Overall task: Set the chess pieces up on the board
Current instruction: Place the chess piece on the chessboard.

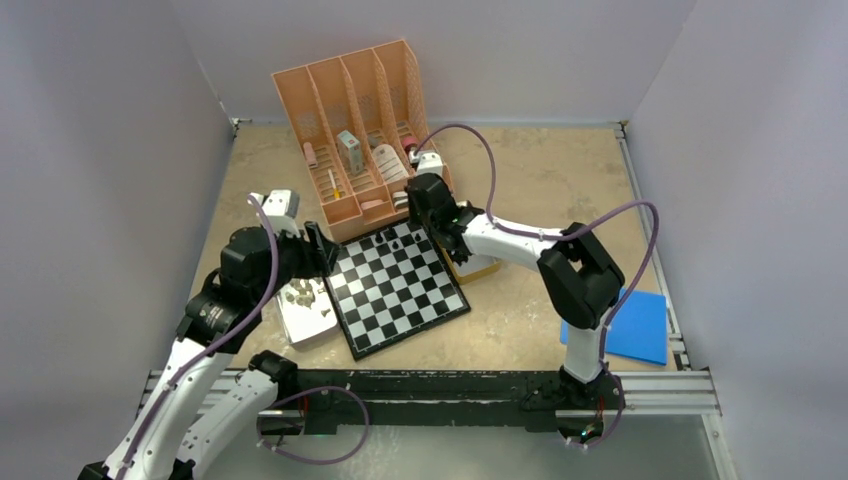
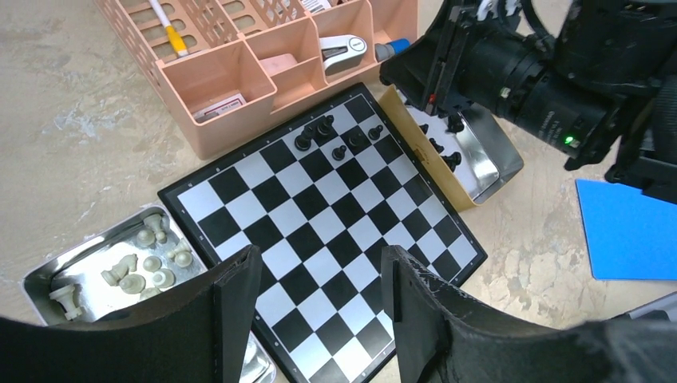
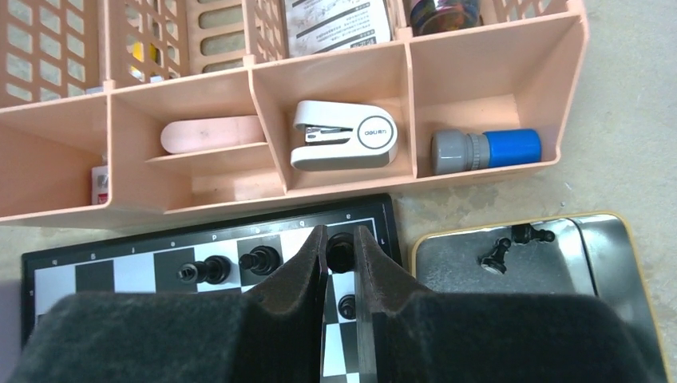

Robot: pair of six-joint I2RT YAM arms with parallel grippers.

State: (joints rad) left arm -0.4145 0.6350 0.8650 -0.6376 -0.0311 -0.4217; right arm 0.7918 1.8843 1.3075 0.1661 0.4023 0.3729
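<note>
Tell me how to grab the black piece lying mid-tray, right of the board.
Grip the black piece by its slim middle, between base and head. Bring the right end effector straight down, jaws across the piece's length. It seems to lie tilted on the metal tray floor, apart from the walls, its head up against the other black piece, but both sides look free.

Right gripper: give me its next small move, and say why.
Probably open the right gripper slightly, then lift straight up. It is shut on a black piece over the back row of the board, next to two black pieces already standing there, so release seems due. Whether its base touches the square is hidden.
</note>
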